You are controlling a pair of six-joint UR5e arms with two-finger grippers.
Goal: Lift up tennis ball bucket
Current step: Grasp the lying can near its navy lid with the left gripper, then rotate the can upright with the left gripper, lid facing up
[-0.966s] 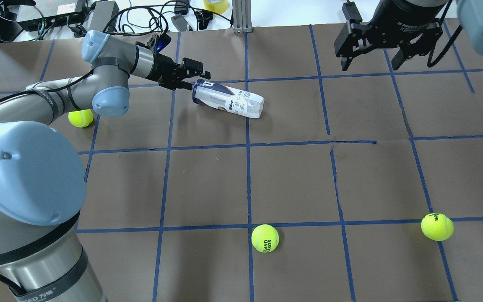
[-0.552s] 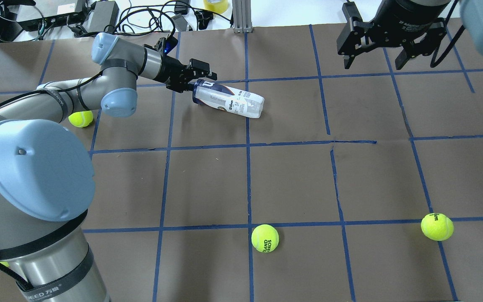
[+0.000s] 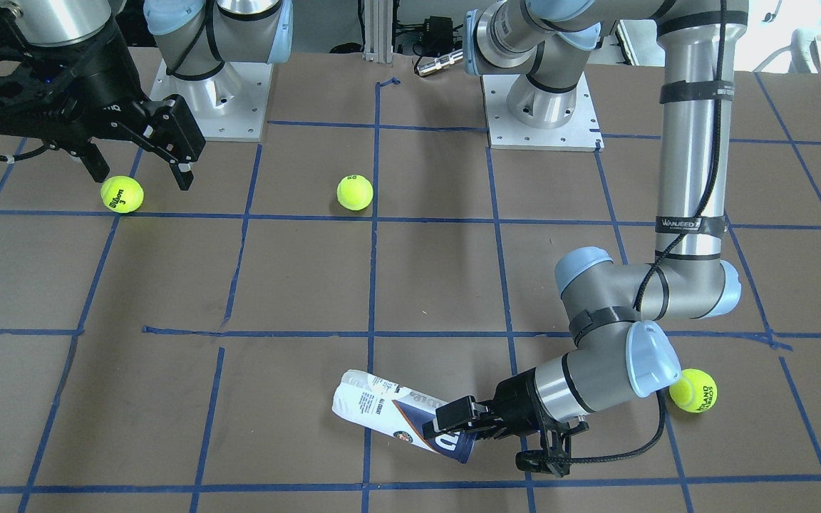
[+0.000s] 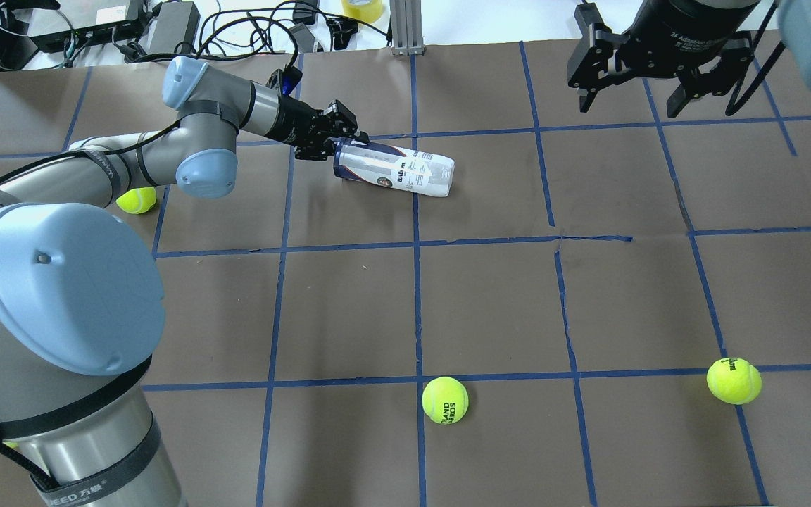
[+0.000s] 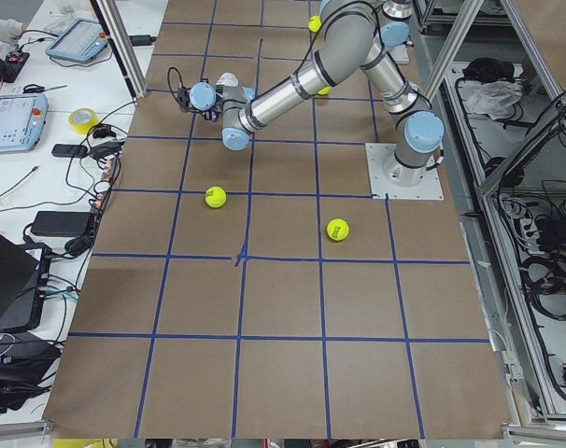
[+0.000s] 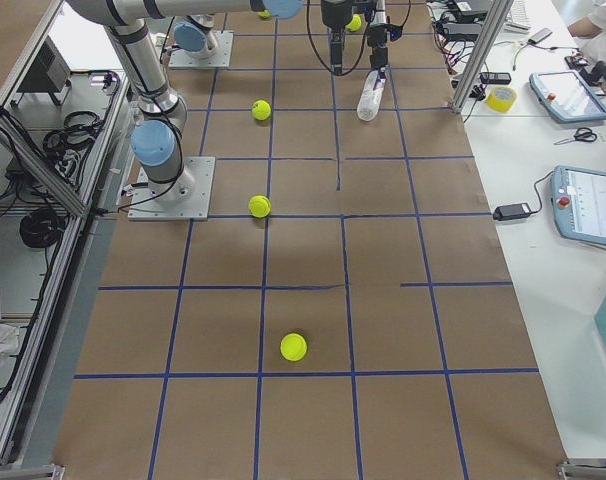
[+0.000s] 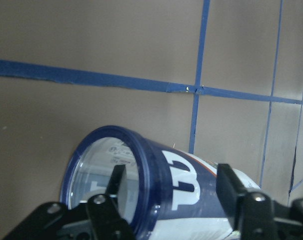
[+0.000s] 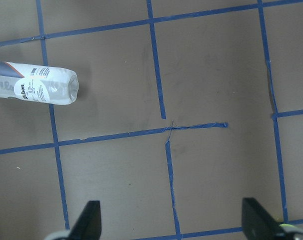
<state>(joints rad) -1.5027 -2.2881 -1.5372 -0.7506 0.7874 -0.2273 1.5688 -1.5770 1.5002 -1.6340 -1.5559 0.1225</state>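
The tennis ball bucket (image 4: pixel 398 167) lies on its side on the brown table, dark blue rim toward my left arm; it also shows in the front view (image 3: pixel 382 410) and the right wrist view (image 8: pixel 36 87). My left gripper (image 4: pixel 341 144) is open at the rim. In the left wrist view one finger (image 7: pixel 116 185) is inside the bucket's (image 7: pixel 184 182) mouth and the other (image 7: pixel 231 187) is outside its wall, with a gap between. My right gripper (image 4: pixel 629 102) is open and empty, high over the back right.
Tennis balls lie at front centre (image 4: pixel 445 400), at front right (image 4: pixel 733 380) and under my left forearm (image 4: pixel 136 199). Cables and boxes (image 4: pixel 96 28) sit beyond the table's far edge. Blue tape lines cross the table.
My left gripper has moved right onto the bucket's rim. The bucket has slid a little to the right and turned slightly. The right gripper has barely moved.
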